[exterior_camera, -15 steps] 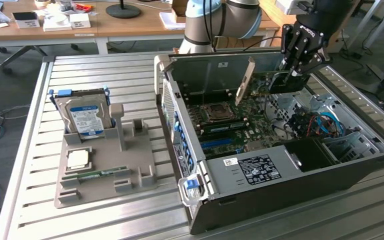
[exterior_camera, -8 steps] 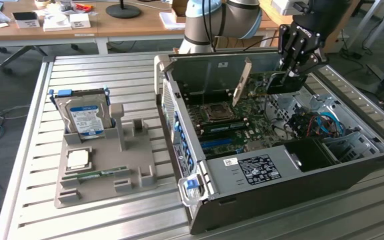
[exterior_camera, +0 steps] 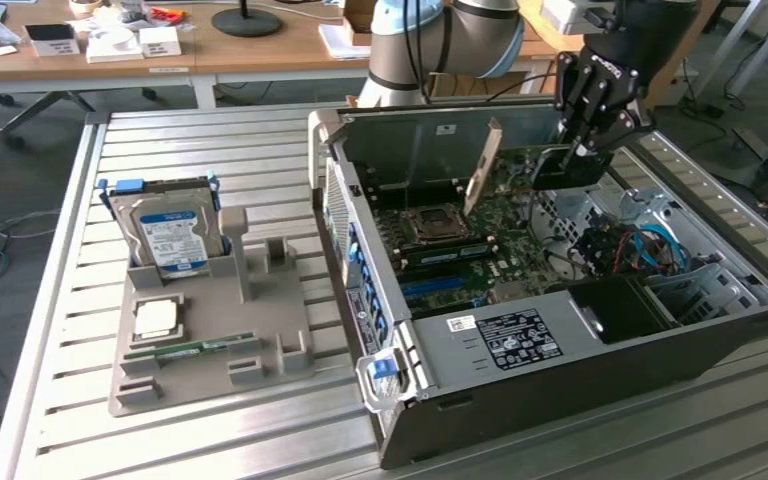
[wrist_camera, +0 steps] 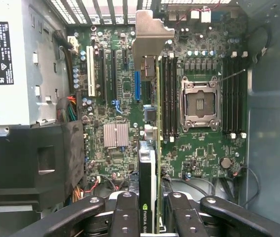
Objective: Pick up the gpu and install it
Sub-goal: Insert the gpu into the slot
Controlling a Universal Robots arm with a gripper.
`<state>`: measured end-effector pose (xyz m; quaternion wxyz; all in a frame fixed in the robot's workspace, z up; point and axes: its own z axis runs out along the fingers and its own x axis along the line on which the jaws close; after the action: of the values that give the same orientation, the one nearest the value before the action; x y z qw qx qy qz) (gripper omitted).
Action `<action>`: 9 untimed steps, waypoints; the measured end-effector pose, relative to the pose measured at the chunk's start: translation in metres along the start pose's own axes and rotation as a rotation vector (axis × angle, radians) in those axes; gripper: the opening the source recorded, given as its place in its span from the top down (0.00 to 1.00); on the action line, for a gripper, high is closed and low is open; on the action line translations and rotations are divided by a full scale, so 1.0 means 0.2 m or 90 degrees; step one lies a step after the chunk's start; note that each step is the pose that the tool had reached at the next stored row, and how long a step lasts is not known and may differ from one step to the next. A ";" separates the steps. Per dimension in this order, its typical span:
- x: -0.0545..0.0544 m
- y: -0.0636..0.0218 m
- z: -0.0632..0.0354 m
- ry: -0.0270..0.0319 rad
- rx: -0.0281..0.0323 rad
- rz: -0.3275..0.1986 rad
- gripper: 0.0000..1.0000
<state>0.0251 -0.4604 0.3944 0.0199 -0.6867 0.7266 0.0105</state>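
Note:
The gpu [exterior_camera: 560, 170] hangs on edge inside the open computer case [exterior_camera: 518, 340], above the green motherboard [exterior_camera: 491, 235]. Its silver end bracket [exterior_camera: 484, 165] points toward the case's rear wall. My gripper [exterior_camera: 595, 140] comes down from above and is shut on the card's far end. In the wrist view the gpu [wrist_camera: 155, 163] appears edge-on, its black cooler on one side and the bracket [wrist_camera: 152, 37] at the far end. My gripper [wrist_camera: 152, 217] clamps it between two black fingers [wrist_camera: 126, 217]. The card hovers over the slots [wrist_camera: 137, 86] beside the memory slots; I cannot tell whether it touches one.
An open CPU socket [wrist_camera: 199, 103] and a black drive bay [wrist_camera: 28, 163] flank the card. On the slatted table, at the exterior view's left, a grey fixture [exterior_camera: 271, 335] holds a hard drive [exterior_camera: 168, 235], a CPU chip [exterior_camera: 157, 318] and a memory stick [exterior_camera: 204, 348]. A cluttered desk [exterior_camera: 264, 50] stands behind.

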 end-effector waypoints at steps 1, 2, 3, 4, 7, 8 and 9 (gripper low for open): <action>0.00 0.000 0.005 0.0000 0.0000 0.000 0.73; 0.00 0.000 0.007 0.0000 0.0000 0.000 0.73; 0.00 0.000 0.007 0.0001 0.0000 0.000 0.73; 0.00 0.000 0.007 0.0001 0.0000 0.000 0.73; 0.00 0.000 0.007 0.0000 0.0000 0.000 0.73; 0.00 0.000 0.008 0.0000 0.0000 0.000 0.73; 0.00 0.000 0.008 0.0000 0.0000 0.000 0.73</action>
<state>0.0251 -0.4604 0.3927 0.0199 -0.6867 0.7266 0.0105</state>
